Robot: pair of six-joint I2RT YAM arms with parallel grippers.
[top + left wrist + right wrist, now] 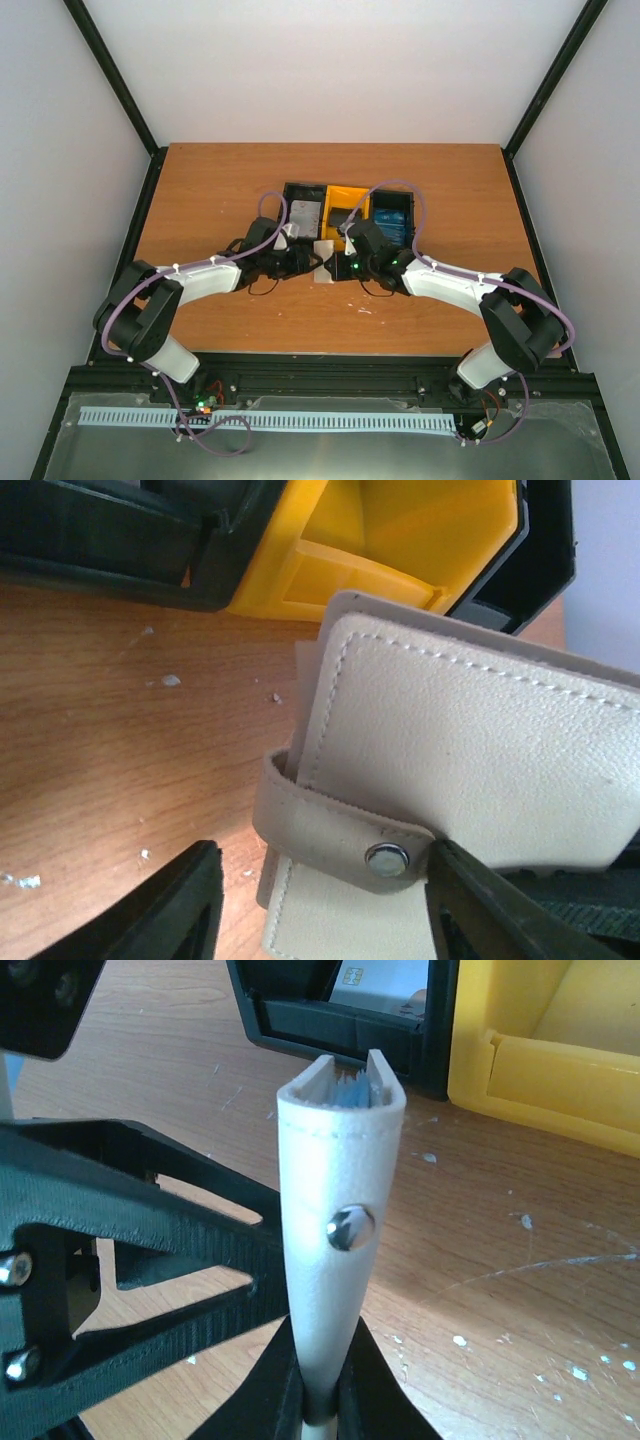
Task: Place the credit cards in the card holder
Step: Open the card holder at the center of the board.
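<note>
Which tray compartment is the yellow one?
The middle compartment of the tray is yellow; the two either side are black, one holding a pale card, one a blue card.

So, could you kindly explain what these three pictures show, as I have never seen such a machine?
Two robot arms are bolted at the near edge of a wooden table. One picture looks down from above; the other two come from cameras on each wrist. On the table stands a black-and-yellow tray with three compartments. The right gripper has its jaws shut on a cream card holder, held upright between the arms. The left gripper has open jaws around the holder's snap strap, one finger by the snap.
</note>
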